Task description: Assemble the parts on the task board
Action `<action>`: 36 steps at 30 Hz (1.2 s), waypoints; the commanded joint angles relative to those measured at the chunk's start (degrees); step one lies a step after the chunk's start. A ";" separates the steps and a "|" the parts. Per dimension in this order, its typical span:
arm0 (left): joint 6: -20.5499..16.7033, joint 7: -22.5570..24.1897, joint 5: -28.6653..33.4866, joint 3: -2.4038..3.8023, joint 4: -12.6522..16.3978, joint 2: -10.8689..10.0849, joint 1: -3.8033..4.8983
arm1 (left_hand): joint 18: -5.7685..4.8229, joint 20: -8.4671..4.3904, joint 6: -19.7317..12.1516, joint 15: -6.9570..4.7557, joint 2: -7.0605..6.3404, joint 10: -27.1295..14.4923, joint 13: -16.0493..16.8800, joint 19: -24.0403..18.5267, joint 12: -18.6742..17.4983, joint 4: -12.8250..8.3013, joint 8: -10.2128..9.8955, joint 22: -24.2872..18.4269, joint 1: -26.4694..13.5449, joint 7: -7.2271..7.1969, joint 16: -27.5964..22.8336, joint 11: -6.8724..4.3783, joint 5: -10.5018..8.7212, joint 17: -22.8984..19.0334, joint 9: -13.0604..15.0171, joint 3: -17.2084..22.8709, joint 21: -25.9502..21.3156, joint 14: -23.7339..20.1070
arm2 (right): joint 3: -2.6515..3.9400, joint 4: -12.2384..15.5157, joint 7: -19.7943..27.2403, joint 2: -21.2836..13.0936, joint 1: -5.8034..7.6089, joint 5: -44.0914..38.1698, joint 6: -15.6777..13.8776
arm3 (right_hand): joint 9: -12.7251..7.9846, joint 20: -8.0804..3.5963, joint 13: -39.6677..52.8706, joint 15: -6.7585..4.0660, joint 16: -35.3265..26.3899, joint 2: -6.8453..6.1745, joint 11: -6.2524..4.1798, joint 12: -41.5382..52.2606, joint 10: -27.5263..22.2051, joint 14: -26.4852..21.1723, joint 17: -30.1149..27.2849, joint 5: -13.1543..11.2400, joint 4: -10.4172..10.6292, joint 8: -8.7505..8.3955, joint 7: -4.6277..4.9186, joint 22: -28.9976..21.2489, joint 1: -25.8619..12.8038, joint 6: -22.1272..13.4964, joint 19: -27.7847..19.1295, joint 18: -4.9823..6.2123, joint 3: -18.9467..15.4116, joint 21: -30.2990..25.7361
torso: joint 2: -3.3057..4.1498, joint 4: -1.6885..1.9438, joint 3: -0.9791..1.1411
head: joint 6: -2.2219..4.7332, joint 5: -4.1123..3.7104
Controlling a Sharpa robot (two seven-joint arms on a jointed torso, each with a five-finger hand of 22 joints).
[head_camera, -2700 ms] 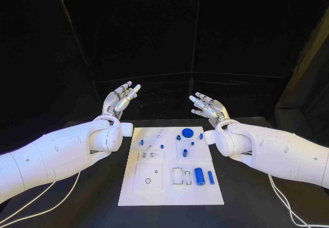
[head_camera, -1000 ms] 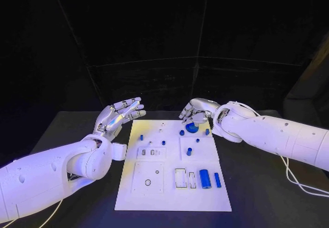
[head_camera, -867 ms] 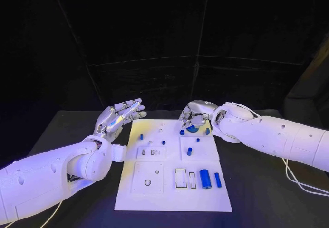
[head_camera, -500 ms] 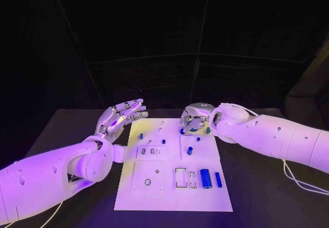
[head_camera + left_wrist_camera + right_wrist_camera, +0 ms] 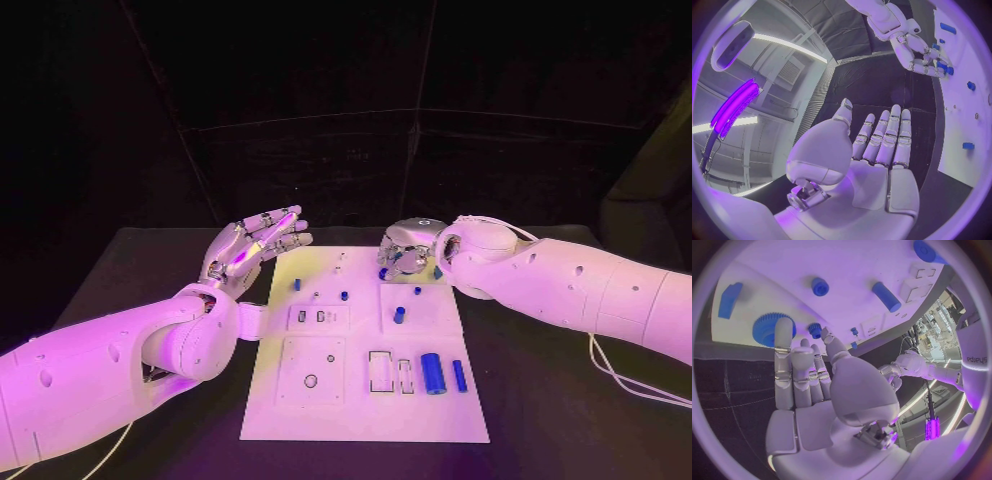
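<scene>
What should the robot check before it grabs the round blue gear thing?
1. Right hand above the blue gear: ok, a fingertip reaches its edge.
2. Right hand holds nothing: ok, fingers curled but empty.
3. Left hand out of the way: ok, raised beside the task board, fingers apart.
4. Gear lies on the board: ok.
5. Fingertip actually touching the gear: cannot tell.
6. Small blue pegs near the gear clear of the fingers: ok.

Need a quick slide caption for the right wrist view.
Right hand reaches over the white task board toward a blue gear.
</scene>
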 commanded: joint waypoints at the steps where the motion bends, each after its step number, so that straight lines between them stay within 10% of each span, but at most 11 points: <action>1: 1.16 1.33 0.10 0.03 0.12 0.11 0.06 | 0.62 0.01 0.30 -0.05 0.28 0.47 -0.08 0.20 0.13 -0.16 0.13 0.03 -0.09 5.74 0.17 0.02 0.30 -0.04 -0.03 -0.10 0.12 0.53 | 0.02 -0.19 -0.24 0.23 0.13 -0.66 1.35 | 0.05 -0.03 0.06 0.08 1.19 0.84 -0.23 0.31 0.40 1.44 1.24 -0.05 -0.04 0.01 0.00 0.35 -0.03 0.08 -0.57 0.60 0.35 0.60 | 0.03 0.04 0.00 | -0.12 -0.03; 27: 1.73 0.86 2.64 0.04 0.61 -0.25 0.09 | 0.39 0.03 -0.75 0.20 0.48 0.05 -0.19 -0.21 -0.42 0.07 -0.44 -0.21 -0.74 5.88 -0.39 0.22 0.30 -0.40 -0.29 -0.33 -0.09 0.00 | -0.01 -1.96 -0.10 1.45 -0.04 -0.53 3.55 | 0.04 -0.02 -0.12 -0.04 11.87 2.95 -0.49 0.02 1.80 1.97 11.87 -0.41 -0.32 0.05 -0.09 12.91 0.29 2.08 0.85 -0.73 4.45 12.44 | 0.76 0.02 -0.02 | -0.56 0.26; 36: 2.18 0.77 3.02 0.04 0.64 -0.28 0.10 | 0.34 0.03 -0.81 0.23 0.62 0.03 -0.19 -0.38 -0.48 0.14 -0.50 -0.28 -0.83 5.89 -0.44 0.23 0.31 -0.45 -0.30 -0.31 -0.19 -0.02 | 0.00 0.10 0.75 0.72 -0.05 1.21 -5.85 | 0.10 -0.14 -0.01 -0.25 13.59 3.41 -0.78 0.23 3.01 1.88 13.24 -0.71 -0.27 0.19 -0.33 16.41 0.94 3.08 1.11 -1.11 7.80 15.64 | 0.75 -0.04 -0.03 | -0.26 0.45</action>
